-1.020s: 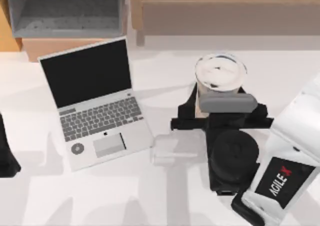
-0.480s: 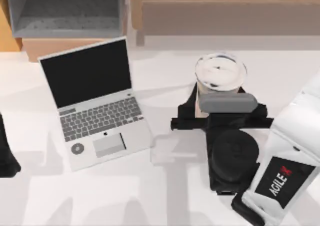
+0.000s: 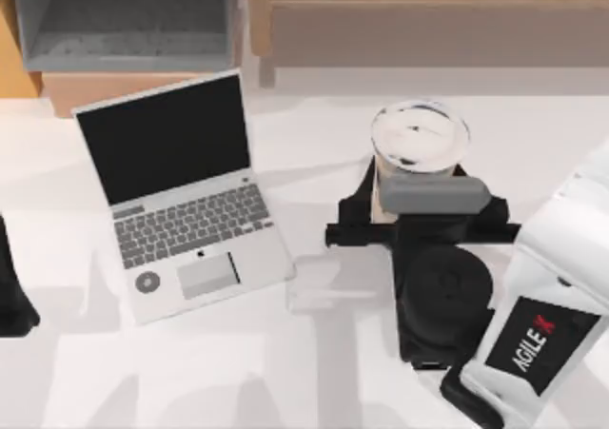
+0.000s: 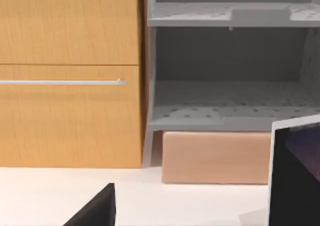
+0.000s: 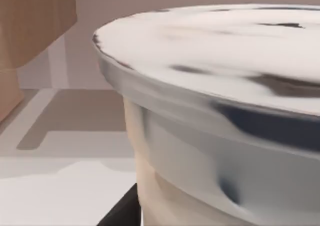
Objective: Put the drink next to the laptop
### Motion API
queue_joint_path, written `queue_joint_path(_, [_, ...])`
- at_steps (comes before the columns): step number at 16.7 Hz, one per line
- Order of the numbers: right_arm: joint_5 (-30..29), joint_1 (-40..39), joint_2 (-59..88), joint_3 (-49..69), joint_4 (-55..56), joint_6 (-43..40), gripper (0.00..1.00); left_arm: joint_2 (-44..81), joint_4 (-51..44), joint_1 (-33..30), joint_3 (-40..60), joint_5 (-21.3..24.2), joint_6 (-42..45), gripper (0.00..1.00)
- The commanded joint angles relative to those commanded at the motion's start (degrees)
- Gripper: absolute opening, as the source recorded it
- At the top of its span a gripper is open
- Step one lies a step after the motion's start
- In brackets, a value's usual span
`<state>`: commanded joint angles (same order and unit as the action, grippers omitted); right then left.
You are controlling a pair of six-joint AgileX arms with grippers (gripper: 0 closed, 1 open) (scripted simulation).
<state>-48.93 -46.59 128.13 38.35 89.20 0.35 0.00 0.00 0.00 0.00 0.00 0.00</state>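
The right gripper [image 3: 419,196] is wrapping the drink [image 3: 420,144] just under its round white lid, its dark fingers [image 3: 354,204] sitting on either side of the cup wall and pinching it. Gripping high and from the side is probably meant to keep a tall, top-heavy cup upright while it is being carried. In the right wrist view the lid rim and the creamy beige cup wall [image 5: 210,151] are sitting right against the lens, which fits a close hold near the top. Whether the cup's base is resting on the table [image 3: 314,372] or hanging just above it cannot be told, since the arm is covering it.

Off to the left of the gripper, well apart from it, the laptop [image 3: 181,191] is lying open and turned at a slight angle, its black screen standing upright and its keyboard toward the near edge. A bare strip of table is lying between the cup and the laptop's right edge, so the drink is not yet beside it; my reading is that the carry across is the step in hand.

Farther left, the left gripper [image 3: 14,301] is parked at the table's left edge, and I cannot tell how its fingers are standing. Beyond the laptop, a wooden cabinet [image 4: 70,75] and grey shelves [image 4: 230,60] are backing the table.
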Motion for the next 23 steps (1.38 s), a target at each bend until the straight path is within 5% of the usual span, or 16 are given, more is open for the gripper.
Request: queue_joint_path(23, [-2.8,-5.1,-7.0,9.8,-5.3,-0.4,0.0,0.0,0.0,0.0,0.0,0.0,0.0,1.0])
